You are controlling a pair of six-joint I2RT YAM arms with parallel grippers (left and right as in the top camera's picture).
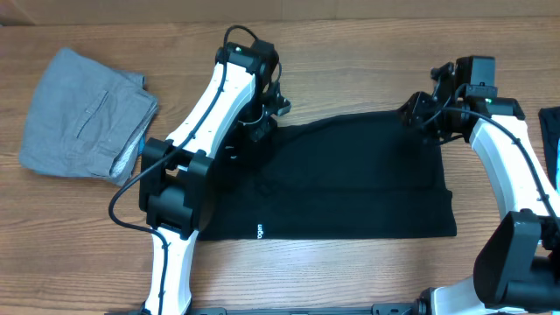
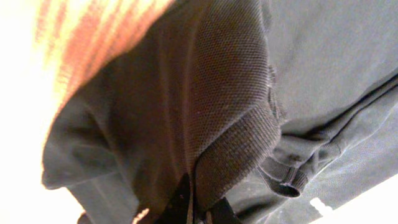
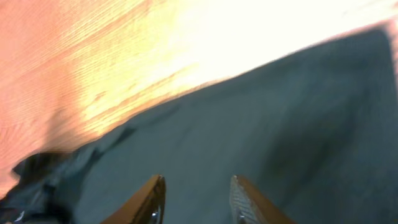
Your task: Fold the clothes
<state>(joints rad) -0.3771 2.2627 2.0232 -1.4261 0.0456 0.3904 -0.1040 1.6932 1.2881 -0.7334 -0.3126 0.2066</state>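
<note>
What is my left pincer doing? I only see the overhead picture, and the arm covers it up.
Observer: In the left wrist view, your left pincer is shut on a bunched-up fold of the black garment.
Operator: Is my right pincer holding some too?
Observer: No. The right wrist view shows the right pincer open, with its fingers apart over flat fabric and nothing between them.
Operator: Is it close to the edge?
Observer: Yes. In that view the garment's edge runs just ahead of the fingers, with bare wooden table beyond it.
</note>
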